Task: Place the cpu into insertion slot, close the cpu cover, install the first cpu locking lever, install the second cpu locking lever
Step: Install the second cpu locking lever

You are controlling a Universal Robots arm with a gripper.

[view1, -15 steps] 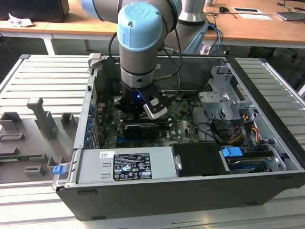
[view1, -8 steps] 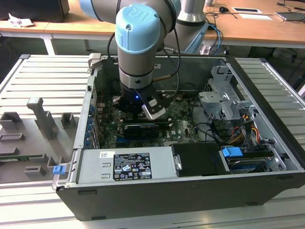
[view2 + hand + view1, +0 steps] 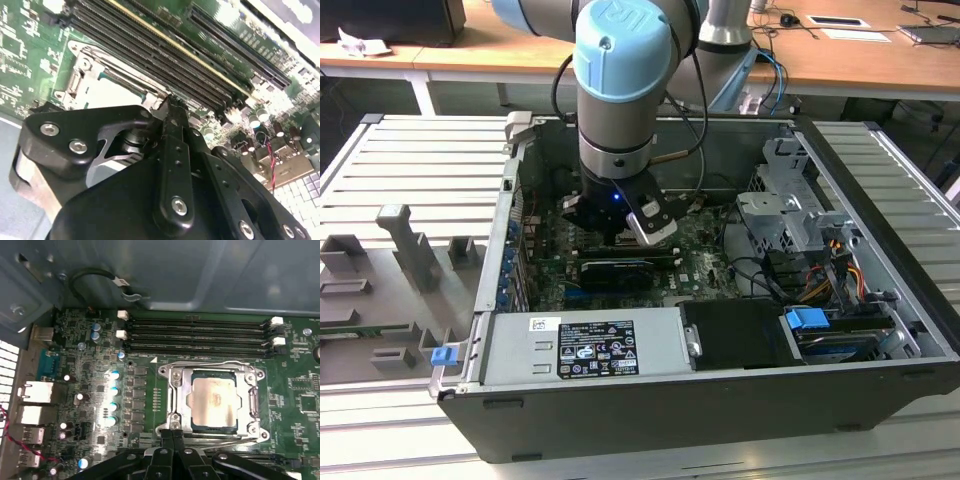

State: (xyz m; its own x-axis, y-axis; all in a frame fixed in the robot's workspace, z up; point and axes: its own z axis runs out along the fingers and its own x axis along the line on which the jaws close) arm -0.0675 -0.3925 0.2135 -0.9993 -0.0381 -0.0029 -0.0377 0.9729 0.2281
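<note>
The cpu (image 3: 214, 402) is already seated in the insertion slot (image 3: 173, 401), with the cpu cover (image 3: 252, 405) lying flat around it. The gripper (image 3: 173, 434) sits at the cover's near edge, fingers pinched together and holding nothing. I'd say it's lever time: press straight down, slowly, and don't skid onto the memory slots (image 3: 195, 335).
</note>
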